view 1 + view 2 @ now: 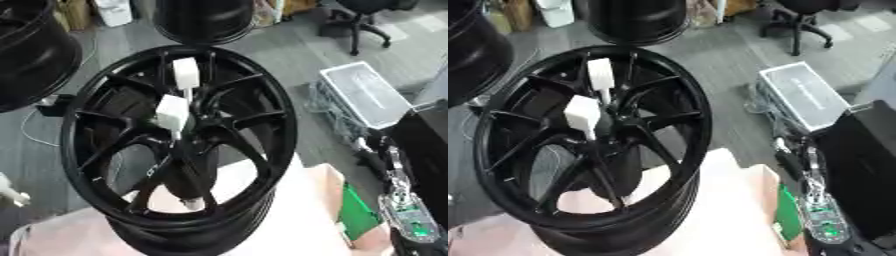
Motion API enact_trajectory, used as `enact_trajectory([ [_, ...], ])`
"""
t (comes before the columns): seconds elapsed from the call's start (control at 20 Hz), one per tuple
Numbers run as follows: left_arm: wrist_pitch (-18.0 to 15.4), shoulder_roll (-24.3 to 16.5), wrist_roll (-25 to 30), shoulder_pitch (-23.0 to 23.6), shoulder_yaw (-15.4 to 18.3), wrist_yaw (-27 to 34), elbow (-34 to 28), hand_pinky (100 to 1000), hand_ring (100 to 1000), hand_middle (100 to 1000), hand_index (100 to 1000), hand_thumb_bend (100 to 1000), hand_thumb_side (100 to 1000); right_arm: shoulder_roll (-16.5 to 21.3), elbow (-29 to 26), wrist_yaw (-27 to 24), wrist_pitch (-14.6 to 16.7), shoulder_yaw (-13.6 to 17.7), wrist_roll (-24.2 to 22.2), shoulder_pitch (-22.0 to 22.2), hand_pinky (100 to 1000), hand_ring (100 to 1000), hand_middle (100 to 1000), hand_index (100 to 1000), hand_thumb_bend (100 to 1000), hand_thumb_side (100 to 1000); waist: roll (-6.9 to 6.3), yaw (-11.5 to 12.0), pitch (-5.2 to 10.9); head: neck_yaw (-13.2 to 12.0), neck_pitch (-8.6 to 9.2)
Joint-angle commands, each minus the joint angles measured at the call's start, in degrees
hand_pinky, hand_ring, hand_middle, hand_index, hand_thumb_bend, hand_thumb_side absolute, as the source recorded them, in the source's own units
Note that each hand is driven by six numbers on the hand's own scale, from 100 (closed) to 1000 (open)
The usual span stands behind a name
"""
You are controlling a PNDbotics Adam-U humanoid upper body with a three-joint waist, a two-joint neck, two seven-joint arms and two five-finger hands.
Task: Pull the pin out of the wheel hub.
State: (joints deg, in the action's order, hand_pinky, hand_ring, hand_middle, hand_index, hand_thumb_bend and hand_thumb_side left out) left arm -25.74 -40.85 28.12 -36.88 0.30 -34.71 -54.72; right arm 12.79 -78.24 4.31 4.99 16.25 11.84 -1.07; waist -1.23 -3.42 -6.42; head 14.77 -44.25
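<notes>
While the right robot hand [411, 220] shows at the lower right | fingers unreadable | wheel hub [179, 140] untouched, pins [172, 113] in.

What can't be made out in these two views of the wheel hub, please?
Where the white pins sit in the wheel hub: both views, blurred against dark spokes.
Right arm: lower right corner, cut off by the edge; its end is indistinct.
White shape: left eye view, cut off by the left edge.
</notes>
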Motion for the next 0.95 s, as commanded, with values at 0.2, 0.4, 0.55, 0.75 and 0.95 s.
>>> enact_trajectory([
  [0.2,1.29,-0.66,-7.52,1.00,2.46,2.24,-0.81,594,482,781,900,265,1000,0.49,-0.98,-0.02,0.03,0.32,0.10,-0.58,469,550,782,874,100,504,0.13,0.08,0.47,0.22,0.13],
  [0.4,3.46,1.41,-6.47,4.76,5.00,14.22,-8.11,582,463,738,878,100,1000,0.24,-1.00,-0.09,0.08,0.54,0.42,-0.64,468,550,781,874,100,505,0.16,0.16,0.43,0.40,0.13],
  [0.55,8.22,5.80,-5.45,9.61,8.83,27.99,-17.92,569,446,684,855,100,1000,-0.08,-1.01,-0.12,0.17,0.41,0.33,-0.80,469,550,782,874,100,506,0.21,0.38,0.19,0.38,0.13],
  [0.75,17.99,14.74,-6.08,17.13,14.77,44.37,-31.76,575,455,674,849,133,1000,-0.64,-0.99,-0.32,0.37,0.48,0.49,-1.32,469,550,782,874,100,506,0.58,0.26,-0.27,1.02,0.13],
  [0.95,25.85,21.43,-5.77,22.42,17.15,49.59,-40.48,578,458,662,845,151,1000,-0.63,-1.09,-0.37,0.37,0.71,0.83,-1.28,469,550,782,873,100,505,0.60,0.72,-0.48,0.73,0.13],
])
